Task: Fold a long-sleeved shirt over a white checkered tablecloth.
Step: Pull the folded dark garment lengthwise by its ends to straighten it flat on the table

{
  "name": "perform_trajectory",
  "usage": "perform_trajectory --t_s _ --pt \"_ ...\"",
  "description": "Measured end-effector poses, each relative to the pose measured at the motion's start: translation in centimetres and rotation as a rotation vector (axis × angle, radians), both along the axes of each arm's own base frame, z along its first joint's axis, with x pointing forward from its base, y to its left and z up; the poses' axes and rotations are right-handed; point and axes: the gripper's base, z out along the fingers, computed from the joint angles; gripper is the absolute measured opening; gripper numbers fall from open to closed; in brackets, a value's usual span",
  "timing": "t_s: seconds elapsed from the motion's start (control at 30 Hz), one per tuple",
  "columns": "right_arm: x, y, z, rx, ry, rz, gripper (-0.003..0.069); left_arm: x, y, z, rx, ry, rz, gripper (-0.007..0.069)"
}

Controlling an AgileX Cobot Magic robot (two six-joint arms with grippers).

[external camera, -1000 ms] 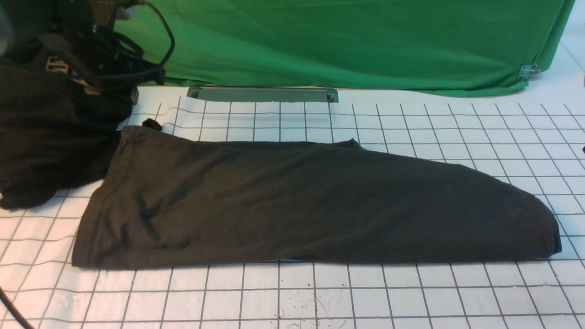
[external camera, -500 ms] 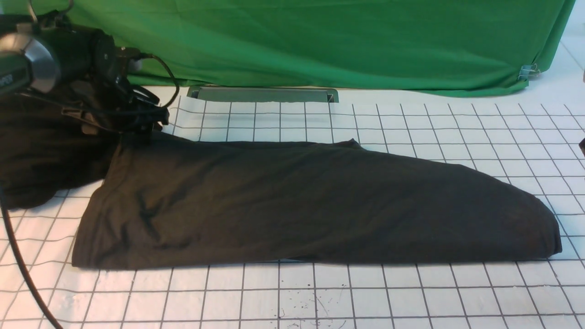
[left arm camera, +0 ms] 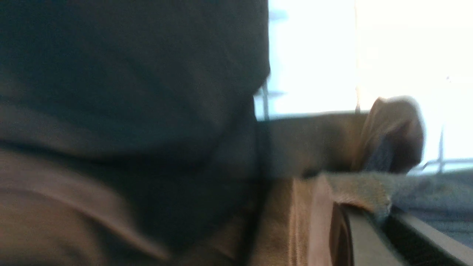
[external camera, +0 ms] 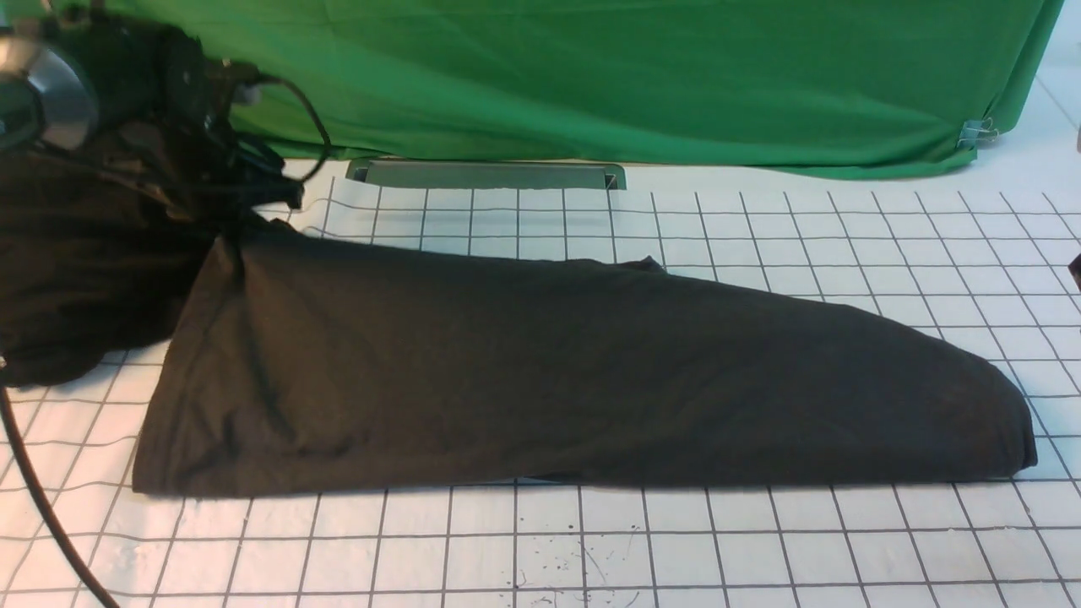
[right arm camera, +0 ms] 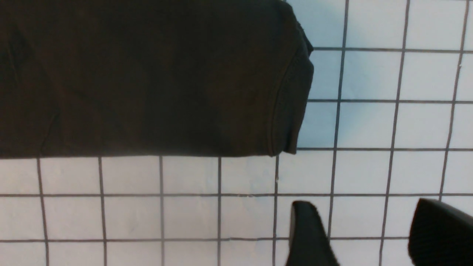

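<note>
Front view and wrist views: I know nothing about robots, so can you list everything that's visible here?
long-sleeved cotton shirt: one, dark brown-black, folded into a long band across the middle of the tablecloth.
checkered tablecloth: one, white with thin dark grey lines, covering the table.
backdrop cloth: one, plain green, hanging at the far side.
recessed slot: one, grey, at the far edge below the backdrop.
cloth heap: one, black, shapeless, far left.
metal clip: one, silver, on the backdrop's right corner.
cable: one, black, near left edge.
left gripper: one, black, shut on the shirt's far-left corner, held off the cloth.
right gripper: one, black, open, over bare tablecloth beside the shirt's right end.
</note>
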Motion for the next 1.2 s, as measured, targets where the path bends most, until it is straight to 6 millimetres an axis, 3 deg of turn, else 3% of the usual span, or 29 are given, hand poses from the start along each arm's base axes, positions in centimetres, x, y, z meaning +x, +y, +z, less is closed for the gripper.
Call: perform_trajectory --t_s 0.07,0.13,0.4,0.6,0.63,0.67,0.7,0.83,0.87,0.93,1.0,1.1,1.17,1.2 --pt "0.0 0.0 0.0 0.003 -0.003 -0.001 0.0345 0.3 0.3 2.0 0.011 -0.056 0.003 0.0014" --pt "0.0 0.1 0.0 0.009 -0.004 -0.002 0.0344 0.4 0.7 2.5 0.006 -0.073 0.011 0.0014" --pt "0.1 0.3 0.0 0.034 -0.009 -0.006 0.0344 0.8 1.4 0.8 -0.012 -0.042 0.031 0.0034" --pt "0.1 0.3 0.0 0.035 -0.01 -0.006 0.0405 1.1 1.7 0.3 0.026 -0.037 0.027 0.0212" --pt "0.1 0.3 0.0 0.035 -0.01 -0.006 0.0456 1.1 1.9 0.8 0.052 -0.037 0.041 0.0311" --pt "0.1 0.3 0.0 0.036 -0.01 -0.006 0.0462 1.0 2.0 0.9 0.055 -0.031 0.045 0.0331" --pt "0.1 0.3 0.0 0.036 -0.011 -0.006 0.0499 0.9 2.2 1.8 0.073 -0.025 0.059 0.0405" --pt "0.3 0.4 0.1 0.043 -0.03 -0.008 0.0565 0.5 2.3 4.6 0.075 -0.025 0.095 0.0495" --pt "0.5 0.4 0.0 0.054 -0.044 -0.01 0.0578 0.3 2.4 6.0 0.067 -0.037 0.11 0.0504" --pt "0.9 0.5 -0.3 0.065 -0.053 -0.013 0.0582 -0.1 2.3 7.8 0.053 -0.047 0.124 0.0496" --pt "1.5 0.5 -1.1 0.074 -0.048 -0.017 0.0582 -0.9 2.1 9.7 0.022 -0.042 0.125 0.0428" --pt "2.5 0.5 -2.7 0.079 -0.006 -0.02 0.0584 -2.0 2.1 11.2 0.027 -0.018 0.109 0.0268" --pt "2.8 0.4 -3.4 0.08 0.008 -0.021 0.0584 -2.2 2.0 11.4 0.028 -0.003 0.106 0.0204" --pt "3.2 0.4 -4.0 0.082 0.016 -0.022 0.0584 -2.7 1.8 11.6 0.0 0.017 0.092 0.0082"
